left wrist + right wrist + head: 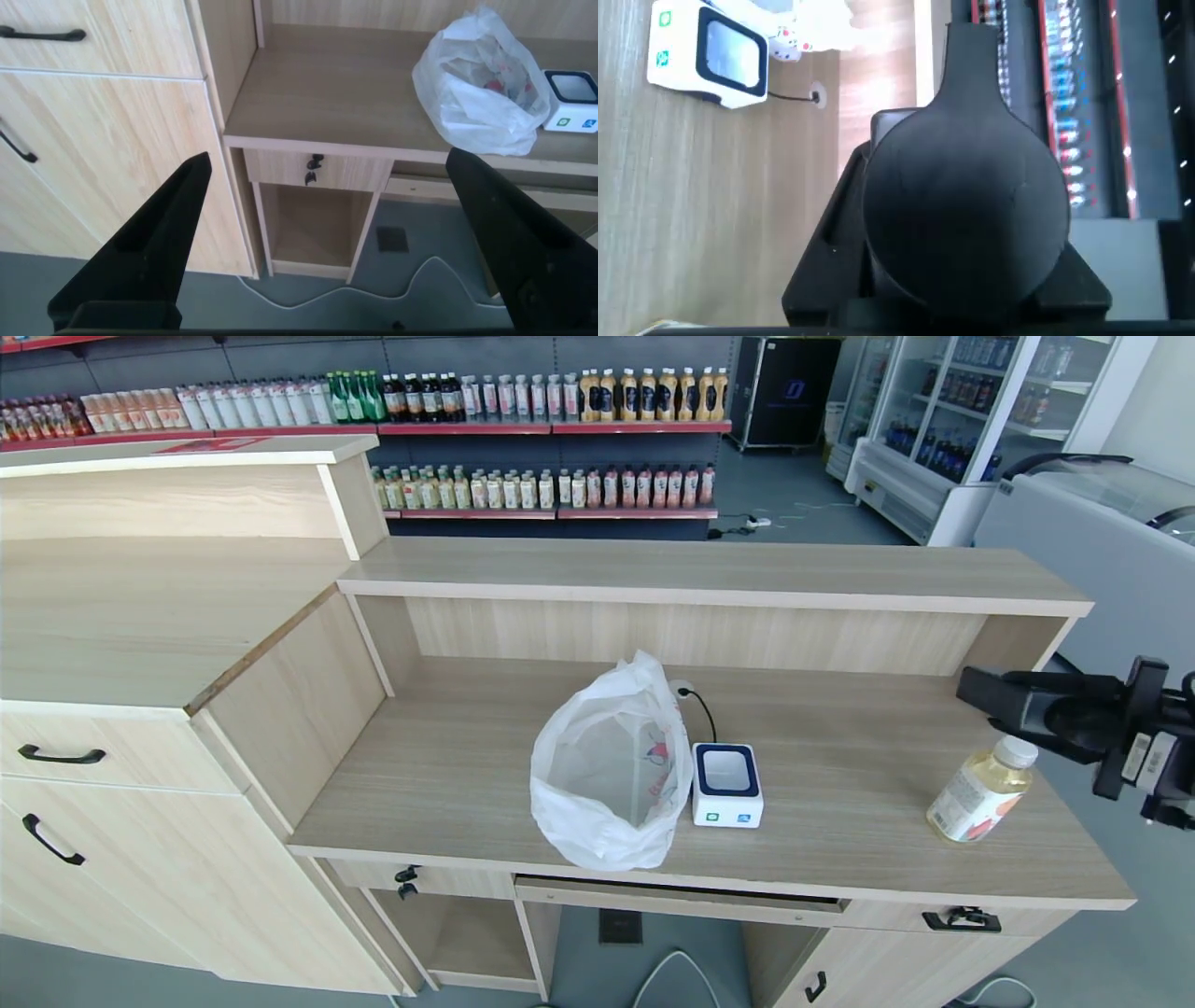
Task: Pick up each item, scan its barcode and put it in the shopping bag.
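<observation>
Left tool (327, 159) spread wide; right tool (973, 695), holding a dark object, near the smooth cylindrical plastic bottle (980, 793).

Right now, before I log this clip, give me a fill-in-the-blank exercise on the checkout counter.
1. The scanner stands right next to the white plastic ____.
2. The bottle has a ____ cap.
3. The bottle stands on the robot's ____ side of the scanner.
4. The left gripper, holding nothing, is ____.
Missing words: shopping bag; white; right; open.
</observation>
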### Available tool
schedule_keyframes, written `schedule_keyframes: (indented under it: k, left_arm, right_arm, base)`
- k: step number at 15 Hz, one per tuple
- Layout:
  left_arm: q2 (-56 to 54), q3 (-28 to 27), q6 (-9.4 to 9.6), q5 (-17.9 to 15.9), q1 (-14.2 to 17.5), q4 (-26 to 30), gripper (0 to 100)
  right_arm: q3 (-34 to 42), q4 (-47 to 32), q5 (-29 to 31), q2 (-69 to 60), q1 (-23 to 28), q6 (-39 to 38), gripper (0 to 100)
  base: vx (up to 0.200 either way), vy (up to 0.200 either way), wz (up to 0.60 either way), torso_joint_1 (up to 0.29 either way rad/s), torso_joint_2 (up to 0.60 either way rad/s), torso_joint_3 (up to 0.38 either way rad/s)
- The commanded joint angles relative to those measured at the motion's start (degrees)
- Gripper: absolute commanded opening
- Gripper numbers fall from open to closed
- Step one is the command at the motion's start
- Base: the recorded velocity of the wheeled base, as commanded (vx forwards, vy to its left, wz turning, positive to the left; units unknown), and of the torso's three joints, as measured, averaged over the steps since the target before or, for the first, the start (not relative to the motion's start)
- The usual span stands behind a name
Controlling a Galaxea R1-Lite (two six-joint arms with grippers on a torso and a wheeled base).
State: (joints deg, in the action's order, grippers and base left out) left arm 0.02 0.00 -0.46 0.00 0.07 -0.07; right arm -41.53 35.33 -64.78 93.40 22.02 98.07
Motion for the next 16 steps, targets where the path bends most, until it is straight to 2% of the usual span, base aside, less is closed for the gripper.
schedule_keyframes:
  k: [1,2,3,5,7,9,11,13,16]
  left_arm:
    - [-0.02,0.00,-0.06,0.00,0.01,-0.01,100]
    - [-0.02,0.00,-0.06,0.00,0.01,-0.01,100]
    - [-0.02,0.00,-0.06,0.00,0.01,-0.01,100]
    - [-0.02,0.00,0.02,0.00,0.01,-0.01,100]
    - [-0.02,0.00,-0.06,0.00,0.01,-0.01,100]
    - [-0.02,0.00,-0.06,0.00,0.01,-0.01,100]
    - [-0.02,0.00,-0.06,0.00,0.01,-0.01,100]
    - [-0.02,0.00,-0.06,0.00,0.01,-0.01,100]
    - [-0.02,0.00,0.02,0.00,0.01,-0.01,100]
  right_arm:
    - [4.27,0.00,-4.83,-7.97,-8.04,16.01,0]
    - [4.36,0.00,-4.83,-8.77,-10.77,20.14,0]
    - [5.50,0.00,-4.13,-10.70,-18.50,27.35,0]
    - [8.93,0.36,1.50,-13.69,-27.55,33.06,0]
    - [9.98,0.62,8.97,-18.08,-38.89,39.30,0]
    - [10.42,2.55,14.24,-21.16,-46.71,44.92,0]
    - [11.12,4.05,17.06,-21.42,-51.11,45.72,0]
    - [11.12,9.32,17.23,-21.51,-54.27,45.36,0]
    - [14.02,10.37,17.23,-23.36,-54.89,45.98,0]
  base:
    - [0.000,0.000,0.00,0.000,0.00,0.000]
    - [0.000,0.000,0.00,0.000,0.00,0.000]
    - [0.000,0.000,0.00,0.000,0.00,0.000]
    - [0.000,0.000,0.00,0.000,0.00,0.000]
    - [0.000,0.000,0.00,0.000,0.00,0.000]
    - [0.000,0.000,0.00,0.000,0.00,0.000]
    - [0.000,0.000,0.00,0.000,0.00,0.000]
    - [0.000,0.000,0.00,0.000,0.00,0.000]
    - [0.000,0.000,0.00,0.000,0.00,0.000]
